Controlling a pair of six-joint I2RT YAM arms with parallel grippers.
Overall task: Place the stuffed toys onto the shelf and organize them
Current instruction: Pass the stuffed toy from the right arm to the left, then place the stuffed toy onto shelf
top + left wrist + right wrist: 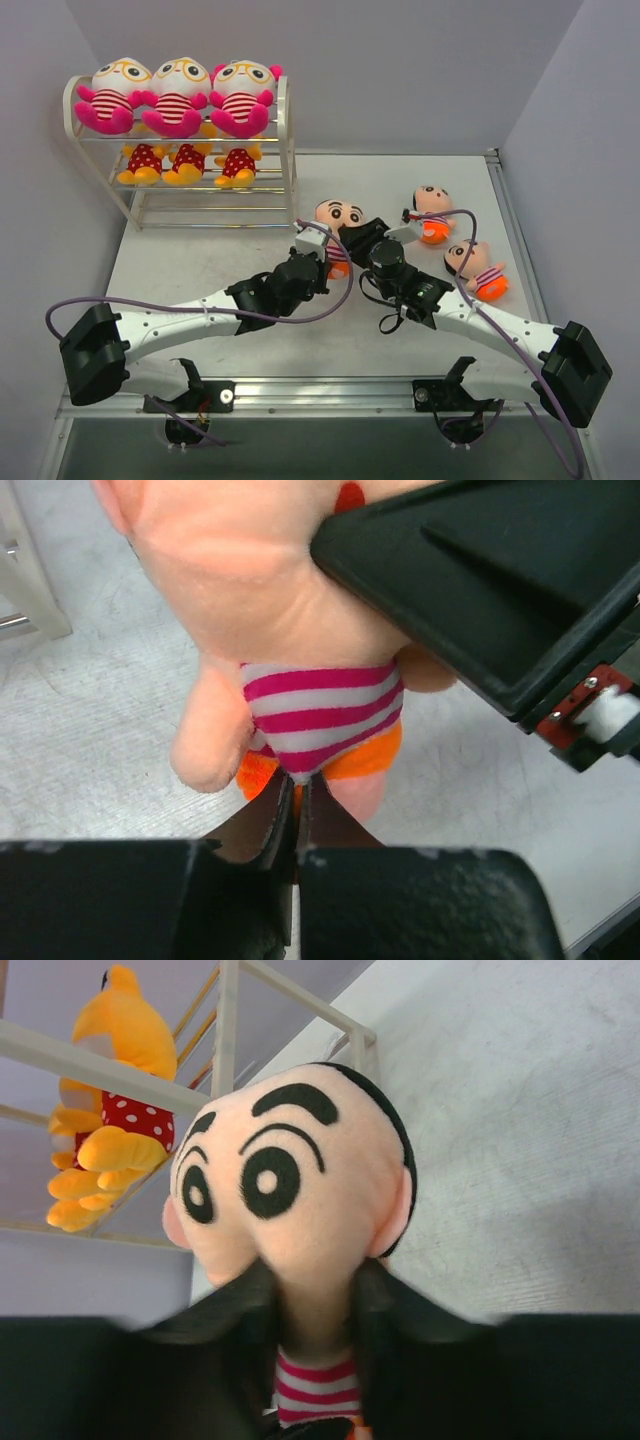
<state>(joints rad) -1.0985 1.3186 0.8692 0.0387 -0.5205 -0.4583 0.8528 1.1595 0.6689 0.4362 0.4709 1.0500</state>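
Peach plush, smooth and rounded, filled both wrist views: a black-haired doll [290,1180] with thick arched brows and wide round eyes was held between the two arms over the scuffed grey table [200,270], just in front of the right foot of the shelf [290,140]. It was held clear of the surface. The left gripper [298,780] was clamped tight, its thin fingers [268,830] pressed together on a pinch of fabric where the magenta-and-white striped shirt met the orange pants. The right gripper [310,1305] clasped the same doll by the lower face, one broad black finger on each side of the mouth (the soft face bulged a little above them).

On the cream wire shelf, all thin rods and arched side frames, three pink toys [180,95] with striped bellies sat side by side on the top tier, and three yellow-orange toys [188,160] in red dotted dresses sat on the tier below. A second doll [432,212] and a third doll [478,268] lay on the table to the right, apart from each other
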